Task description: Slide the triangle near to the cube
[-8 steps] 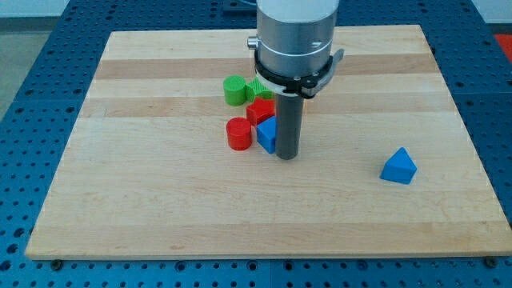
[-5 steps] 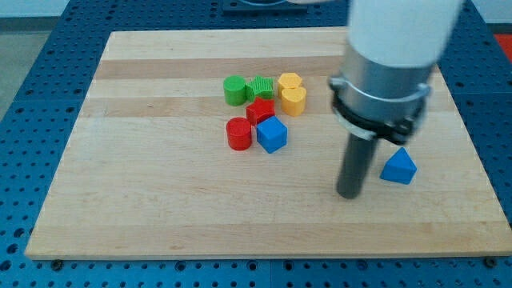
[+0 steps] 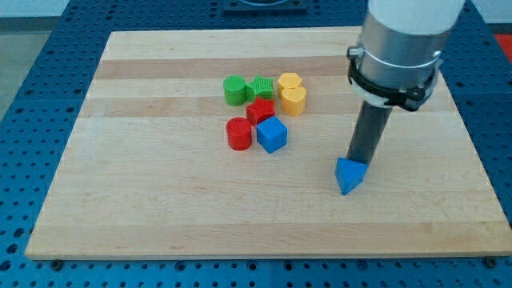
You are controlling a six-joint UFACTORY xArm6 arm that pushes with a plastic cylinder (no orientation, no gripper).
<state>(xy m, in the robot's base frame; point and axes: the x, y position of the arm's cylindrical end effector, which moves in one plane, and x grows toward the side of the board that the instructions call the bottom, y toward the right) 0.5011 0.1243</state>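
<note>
The blue triangle (image 3: pixel 350 175) lies right of the board's centre, towards the view's bottom. The blue cube (image 3: pixel 272 134) sits to its left, in a cluster of blocks near the centre. My tip (image 3: pixel 362 162) is right behind the triangle, touching its upper right side. The rod rises from there to the silver arm head at the view's top right.
The cluster by the cube holds a red cylinder (image 3: pixel 238 134), a red block (image 3: pixel 260 110), a green cylinder (image 3: pixel 234 90), a ridged green block (image 3: pixel 261 88) and two yellow blocks (image 3: pixel 293 99). The wooden board (image 3: pixel 160 200) lies on a blue pegboard table.
My tip moved from beside the blue cube across to the right, went round the triangle, and the triangle has slid left and slightly down towards the cube.
</note>
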